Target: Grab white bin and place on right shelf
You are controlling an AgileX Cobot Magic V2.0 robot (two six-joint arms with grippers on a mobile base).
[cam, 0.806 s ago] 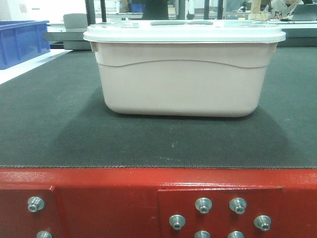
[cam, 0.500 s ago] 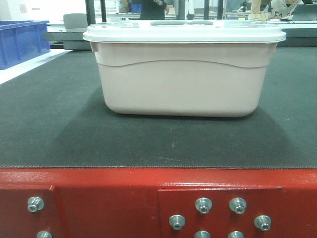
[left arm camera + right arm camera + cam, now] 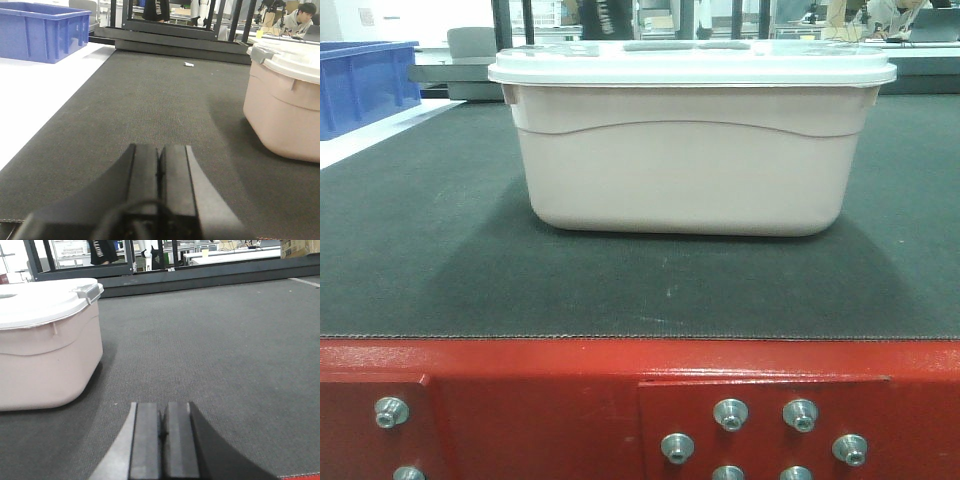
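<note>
Front-facing: lidded pinkish-white bin (image 3: 685,175)

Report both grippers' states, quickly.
Left gripper: closed, holding nothing, apart from the pale pinkish-white lidded plastic bin.
Right gripper: closed, holding nothing, also apart from that bin.

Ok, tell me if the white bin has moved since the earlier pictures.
No. The white bin lines up with the red table edge exactly as before.
</note>
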